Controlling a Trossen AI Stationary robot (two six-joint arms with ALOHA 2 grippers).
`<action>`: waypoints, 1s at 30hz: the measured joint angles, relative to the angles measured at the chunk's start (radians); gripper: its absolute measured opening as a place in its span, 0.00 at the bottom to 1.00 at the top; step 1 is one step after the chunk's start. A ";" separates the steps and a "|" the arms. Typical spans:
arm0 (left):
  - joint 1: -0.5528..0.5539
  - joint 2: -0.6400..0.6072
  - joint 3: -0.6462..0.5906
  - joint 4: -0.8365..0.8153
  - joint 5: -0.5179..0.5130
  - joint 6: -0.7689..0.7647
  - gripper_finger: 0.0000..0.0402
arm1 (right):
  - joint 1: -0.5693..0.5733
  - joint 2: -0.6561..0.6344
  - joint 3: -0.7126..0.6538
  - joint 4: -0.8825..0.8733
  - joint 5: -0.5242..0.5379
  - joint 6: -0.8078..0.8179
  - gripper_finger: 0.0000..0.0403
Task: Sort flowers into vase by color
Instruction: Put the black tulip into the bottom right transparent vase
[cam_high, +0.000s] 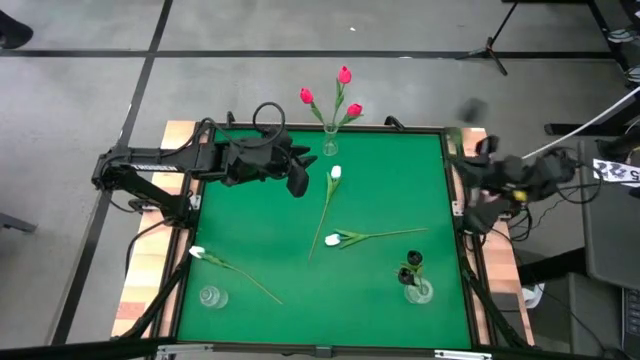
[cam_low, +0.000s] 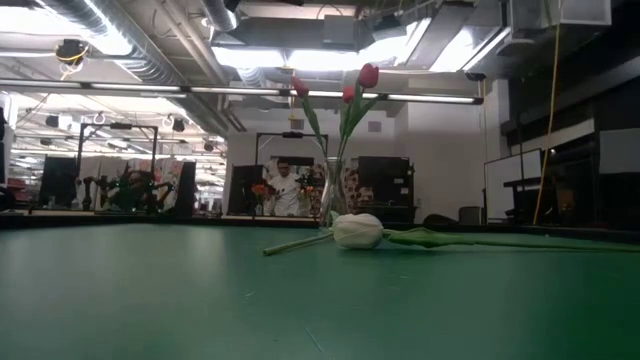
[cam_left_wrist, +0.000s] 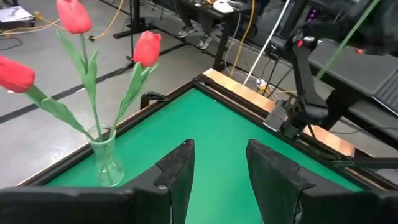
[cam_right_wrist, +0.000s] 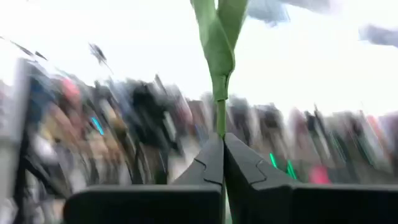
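Green felt covered the counter (cam_high: 250, 230). From above I counted three clear glass vases. The far slim vase (cam_high: 330, 142) held three pink-red artificial tulips (cam_high: 344, 74). The near-left vase (cam_high: 209, 296) stood bare. The near-right vase (cam_high: 420, 291) held dark-headed black tulips (cam_high: 410, 263), too bunched to count. Three white-headed tulips (cam_high: 335, 173) lay loose on the felt, two mid-counter and one beside the bare vase. The left gripper (cam_high: 298, 183) hovered just beside the red bunch, and the right arm (cam_high: 510, 178) hung past the counter's right edge.

At counter height, one white tulip head (cam_low: 357, 230) lay in front of the red-filled vase (cam_low: 335, 195). A person (cam_low: 285, 190) stood far behind.

The left wrist showed its own fingers (cam_left_wrist: 177, 174) spread and empty above the felt.

The right wrist showed the right gripper (cam_right_wrist: 222, 142) pressed shut on a thin green stem (cam_right_wrist: 219, 50), with the head out of view.

I judged the reds done and a carried flower in transit. The next move called for lowering that stem into its matching vase, then picking up the whites.
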 joint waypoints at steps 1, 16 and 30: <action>-0.004 0.000 0.000 0.000 0.000 0.003 0.36 | -0.024 -0.051 -0.026 0.061 -0.121 -0.067 0.00; -0.038 0.000 -0.001 -0.080 -0.036 -0.227 0.36 | -0.069 -0.283 -0.138 -0.086 -0.600 0.145 0.00; -0.045 0.000 -0.001 -0.076 -0.109 -0.276 0.36 | -0.070 -0.284 -0.143 -0.331 -0.783 0.401 0.00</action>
